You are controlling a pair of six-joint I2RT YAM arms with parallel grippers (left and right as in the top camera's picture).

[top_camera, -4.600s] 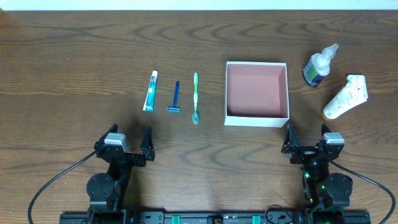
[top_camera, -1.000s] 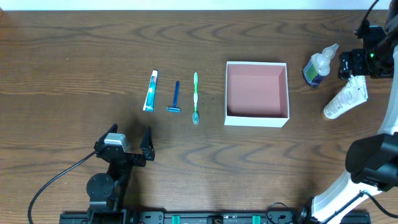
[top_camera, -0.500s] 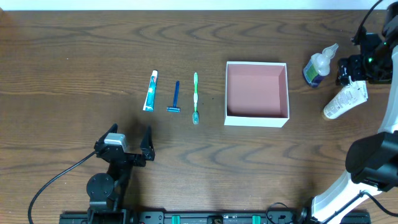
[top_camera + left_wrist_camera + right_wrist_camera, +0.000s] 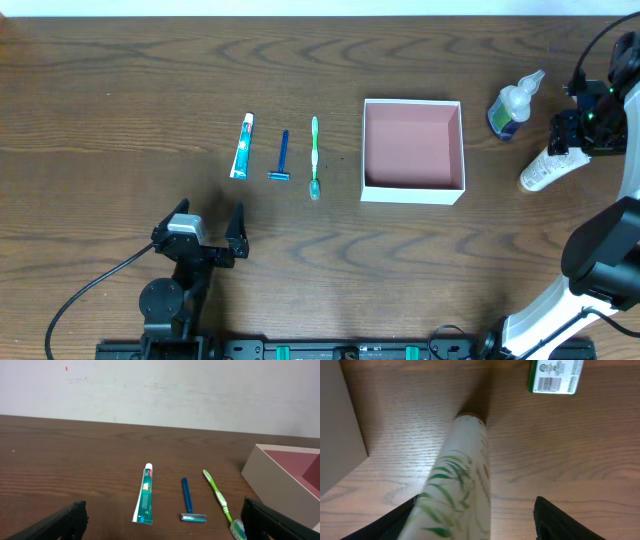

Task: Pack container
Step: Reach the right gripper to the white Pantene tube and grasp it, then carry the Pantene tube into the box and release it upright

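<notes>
The container (image 4: 412, 193), a square white-walled box with a pink inside, sits right of centre with nothing in it. Its wall also shows in the left wrist view (image 4: 265, 467) and the right wrist view (image 4: 340, 435). A white tube with green leaf print (image 4: 540, 175) stands on its cap at the far right. My right gripper (image 4: 578, 135) covers the tube's flat end. Seen from the right wrist, the tube (image 4: 460, 475) stands between the open jaws (image 4: 475, 510), against the left finger and apart from the right one. My left gripper (image 4: 208, 212) stands open at the near left (image 4: 162, 522).
A toothpaste tube (image 4: 242, 146), a blue razor (image 4: 281, 158) and a green toothbrush (image 4: 314, 155) lie in a row left of the container. A clear bottle with blue liquid (image 4: 512, 105) stands just left of my right gripper; a small green box with a barcode shows from the wrist.
My right gripper has moved nearer to the white tube, from beside the bottle down over the tube's flat end, and its jaws have narrowed. The left arm has not moved.
</notes>
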